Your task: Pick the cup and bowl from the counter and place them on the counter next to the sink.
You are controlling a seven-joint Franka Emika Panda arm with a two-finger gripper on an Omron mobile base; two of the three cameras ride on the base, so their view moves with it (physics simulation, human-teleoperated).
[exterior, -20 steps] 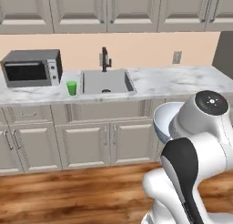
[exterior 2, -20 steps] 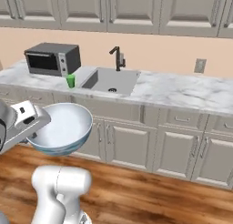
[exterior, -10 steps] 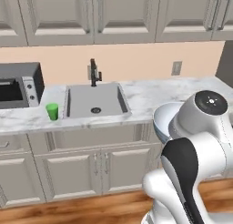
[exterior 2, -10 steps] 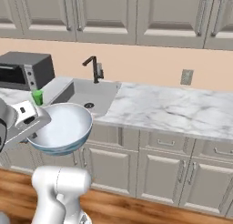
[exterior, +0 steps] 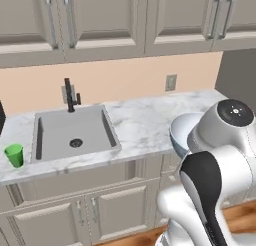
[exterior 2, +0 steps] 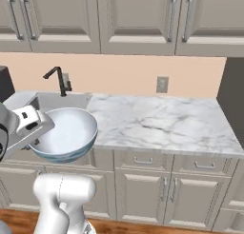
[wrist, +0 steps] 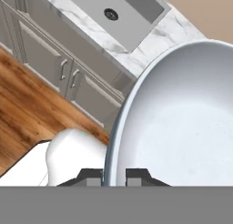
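1. Your gripper [wrist: 113,176] has its jaws pinched on the bowl [exterior 2: 66,133] rim – the bowl's up in the air, in front of the cabinets.
2. The cup [exterior: 14,155] sits on the counter [exterior 2: 157,123] just left of the sink [exterior: 75,132].

The table [exterior 2: 157,126] is white marble with grey veining over beige-grey panelled cabinets [exterior 2: 143,190], and the wall [exterior 2: 119,76] behind is peach. The sink [exterior: 70,132] is grey with a black faucet [exterior: 70,95]; the cup [exterior: 14,155] is bright green. The bowl [exterior 2: 66,133] is glossy pale blue-white, and the floor [wrist: 27,114] is reddish-brown wood.
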